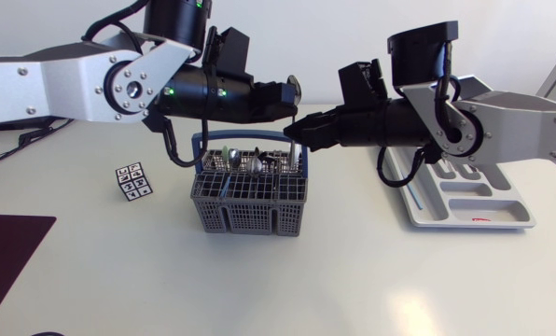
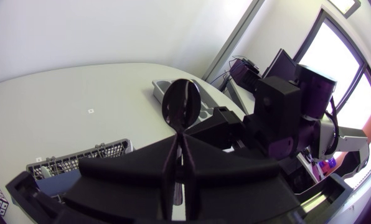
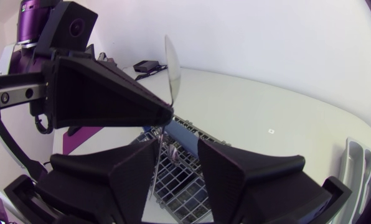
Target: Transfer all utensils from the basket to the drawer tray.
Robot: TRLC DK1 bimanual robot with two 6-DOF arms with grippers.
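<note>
My left gripper (image 1: 287, 96) is shut on a metal spoon (image 1: 295, 90), held bowl-up above the grey wire basket (image 1: 250, 201). In the left wrist view the spoon's bowl (image 2: 182, 106) sticks up past the pinching fingertips of that gripper (image 2: 180, 146). My right gripper (image 1: 295, 129) sits just below, facing the left one. Seen from the right wrist, the spoon (image 3: 172, 62) has its thin handle running down between the right gripper's (image 3: 176, 168) parted fingers, close to one of them. Several utensils (image 1: 250, 159) stand in the basket. The grey drawer tray (image 1: 465, 196) lies to the right.
A small patterned cube (image 1: 133, 181) stands left of the basket. A dark mat (image 1: 3, 252) covers the table's front left corner. The basket's blue handle (image 1: 203, 140) arches up under both grippers.
</note>
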